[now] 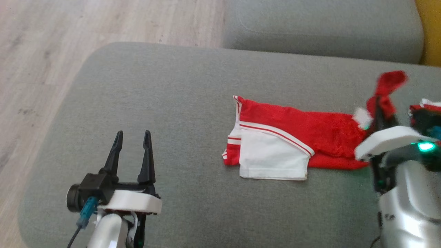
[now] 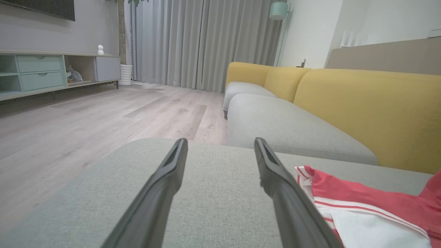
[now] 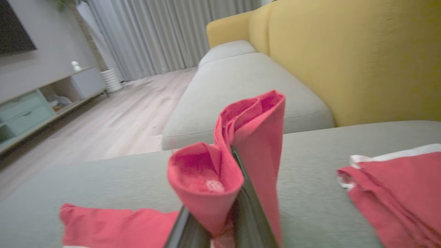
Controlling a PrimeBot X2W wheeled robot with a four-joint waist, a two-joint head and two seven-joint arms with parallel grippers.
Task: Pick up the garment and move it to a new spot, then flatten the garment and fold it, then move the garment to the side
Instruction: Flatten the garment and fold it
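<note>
A broad grey sofa cushion (image 1: 155, 103) serves as the work surface. Nearest the robot, low on its left, the left pincer (image 1: 133, 135) hangs over bare fabric with its fingers wide apart and nothing between them.

Further in and to the right lies the garment (image 1: 310, 131), well apart from that pincer. The right pincer (image 1: 379, 110) is clamped on a red fold at the garment's right end and holds it up off the cushion, while the rest of the garment rests flat.

This looks like the folding step, with one end raised to be carried over the body. The next move probably calls for drawing that fold leftward across the cloth and laying it down squarely without dragging the lower layers. The free pincer could pin the left edge.

The garment is red knit with white striped trim. A white panel (image 1: 272, 155) is already doubled over its front, and the lifted part curls into a loose tube.

Beyond it lie a second grey seat (image 1: 320, 27), the yellow backrest (image 2: 361, 103), the pale wood floor (image 1: 51, 51) and grey curtains (image 2: 193, 41).
</note>
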